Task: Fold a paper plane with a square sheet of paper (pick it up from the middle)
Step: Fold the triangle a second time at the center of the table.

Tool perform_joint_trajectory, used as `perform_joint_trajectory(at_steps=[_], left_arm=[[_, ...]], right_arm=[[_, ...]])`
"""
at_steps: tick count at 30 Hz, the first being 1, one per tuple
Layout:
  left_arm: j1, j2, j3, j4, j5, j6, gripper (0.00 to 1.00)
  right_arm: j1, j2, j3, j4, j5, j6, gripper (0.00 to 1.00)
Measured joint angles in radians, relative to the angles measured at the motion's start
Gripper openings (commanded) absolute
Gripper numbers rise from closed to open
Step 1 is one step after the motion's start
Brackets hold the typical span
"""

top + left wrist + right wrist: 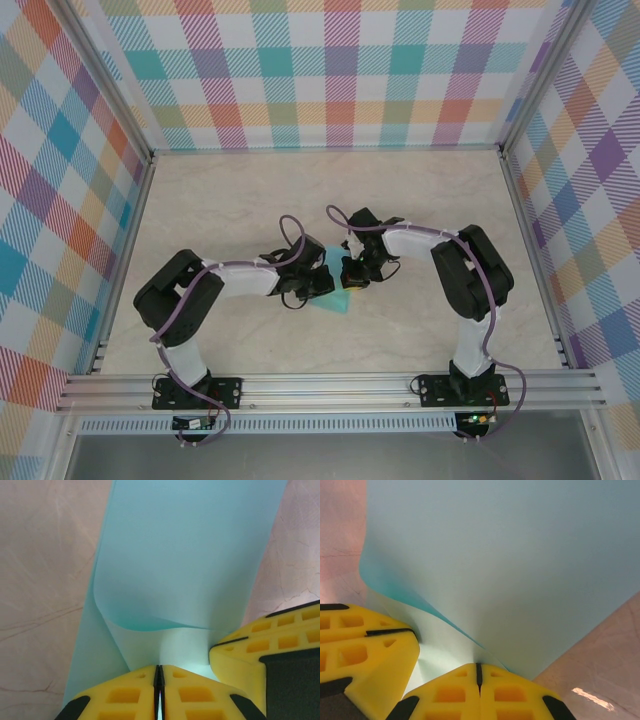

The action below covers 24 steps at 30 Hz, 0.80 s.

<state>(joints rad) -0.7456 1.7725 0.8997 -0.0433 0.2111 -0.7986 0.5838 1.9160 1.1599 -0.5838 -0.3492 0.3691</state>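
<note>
The turquoise square sheet of paper point(336, 304) lies at the table's middle, mostly hidden under both grippers in the top view. My left gripper point(322, 283) and right gripper point(350, 275) meet over it, almost touching. In the left wrist view the sheet point(185, 555) curls up in a soft fold, and my left gripper point(158, 674) is slightly open, with the paper at its seam. A yellow finger of the right gripper point(260, 655) stands close beside. In the right wrist view my right gripper point(479, 671) is shut on the raised sheet point(510, 555), with the left gripper's finger point(365, 650) alongside.
The beige marbled tabletop point(250, 200) spreads around the paper on all sides. Checked walls point(330, 70) and aluminium posts close in the back and sides. A metal rail point(330, 385) runs along the near edge by the arm bases.
</note>
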Motion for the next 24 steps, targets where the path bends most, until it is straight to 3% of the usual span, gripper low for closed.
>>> perform_joint_trajectory(at_steps=[20, 24], left_arm=[[0.160, 0.021, 0.066, -0.056, 0.046, 0.154, 0.11], [0.162, -0.020, 0.036, -0.019, 0.108, 0.171, 0.09]], right_arm=[[0.000, 0.000, 0.000, 0.000, 0.000, -0.012, 0.00], [0.000, 0.000, 0.000, 0.000, 0.000, -0.012, 0.00]])
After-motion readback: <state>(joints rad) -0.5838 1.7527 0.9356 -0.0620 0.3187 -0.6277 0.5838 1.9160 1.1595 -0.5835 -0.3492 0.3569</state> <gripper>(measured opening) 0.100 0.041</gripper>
